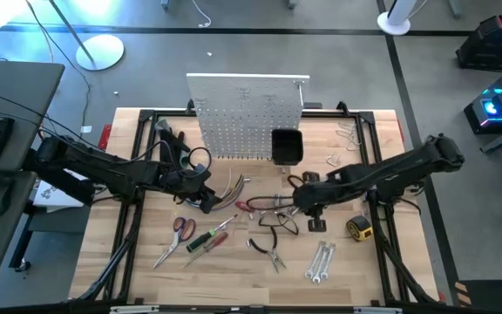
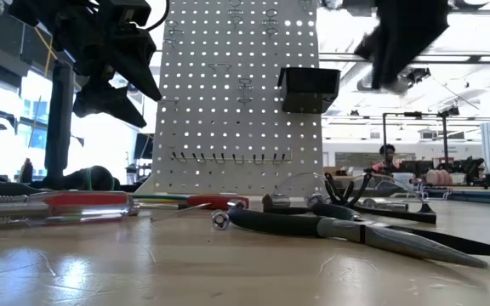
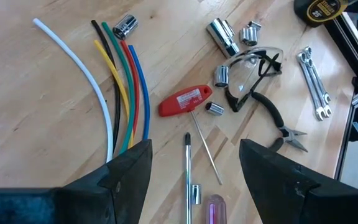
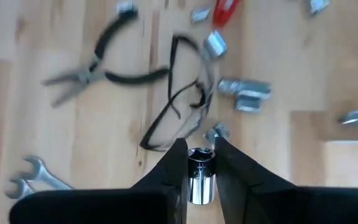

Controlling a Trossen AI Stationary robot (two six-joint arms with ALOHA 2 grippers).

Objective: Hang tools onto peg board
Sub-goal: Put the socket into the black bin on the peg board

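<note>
Between the right gripper's (image 4: 199, 163) narrowed fingers sits a small silver socket (image 4: 199, 175), pinched upright above the table (image 1: 146, 279); below it lie safety glasses (image 4: 182, 99), black-handled pliers (image 4: 101, 65) and, at the frame's edge, what appear to be silver wrenches (image 4: 33, 177). Left gripper (image 3: 194, 165), fingers spread wide and empty, hovers over a bundle of coloured cables (image 3: 120, 81) and a red T-handle key (image 3: 185, 101). Peg board (image 1: 247, 118) stands upright at the table's far side, carrying its black bin (image 1: 287, 146). Red-handled scissors (image 1: 179, 231) and a yellow tape measure (image 1: 359, 228) lie on the table, well apart.
</note>
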